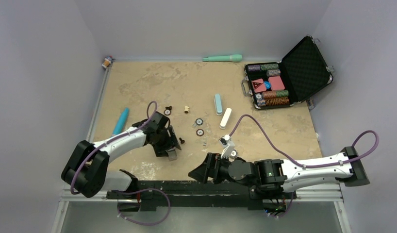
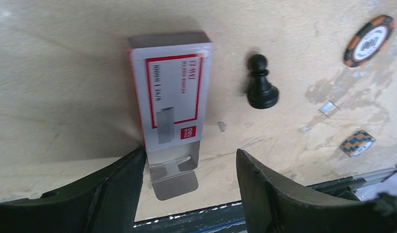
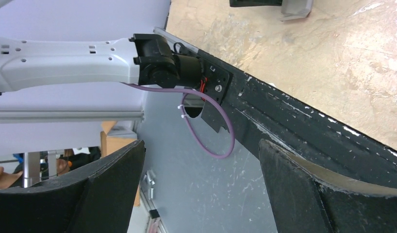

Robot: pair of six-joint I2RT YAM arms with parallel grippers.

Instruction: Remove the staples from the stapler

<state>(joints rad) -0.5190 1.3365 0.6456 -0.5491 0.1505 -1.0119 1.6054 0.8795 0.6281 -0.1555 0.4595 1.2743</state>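
left side first: left pincer point(image 1: 170, 145) is spread wide and pinching nothing. it hangs low over the staple box point(image 2: 170, 92), jaws either side of the open flap end, left finger right by the flap edge. risk: if it closes here it grabs the wrong item, probably crushing the card box or shaking staples onto the table point(image 1: 138, 82). the black pawn point(image 2: 261, 85) lies just beside the box, so any sideways drift would likely roll it. a small bent metal bit point(image 2: 327, 108) lies loose beyond the pawn; easy to scatter.

right pincer point(image 1: 199, 173) is also spread and empty, pointing over the near table edge at the black rail point(image 3: 303, 126). a careless swing back could clip that rail.

the stapler point(image 1: 218, 104) sits mid-table in two parts, the pale blue one and the white part point(image 1: 225, 118) just beside it, well apart from both pincers. poker chips point(image 1: 199, 127) lie between it and the arms, so a low reach may shove them into it.
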